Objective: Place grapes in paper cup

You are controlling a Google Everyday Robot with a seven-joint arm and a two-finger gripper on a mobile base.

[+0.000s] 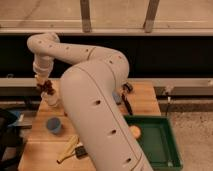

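My gripper (46,85) hangs at the far left of the wooden table (145,97), at the end of the white arm that curves across the view. It is shut on the grapes (48,88), a small dark purple-red bunch. Directly below them stands the cream-white paper cup (52,99), partly hidden by the arm. The grapes sit just above the cup's rim; whether they touch it I cannot tell.
A small light-blue cup (53,125) stands nearer the front left. A yellow object (67,150) lies by the front edge. A green tray (157,145) at the right holds an orange fruit (135,131). A black tool (126,102) lies mid-table. The arm's bulky body blocks the table's middle.
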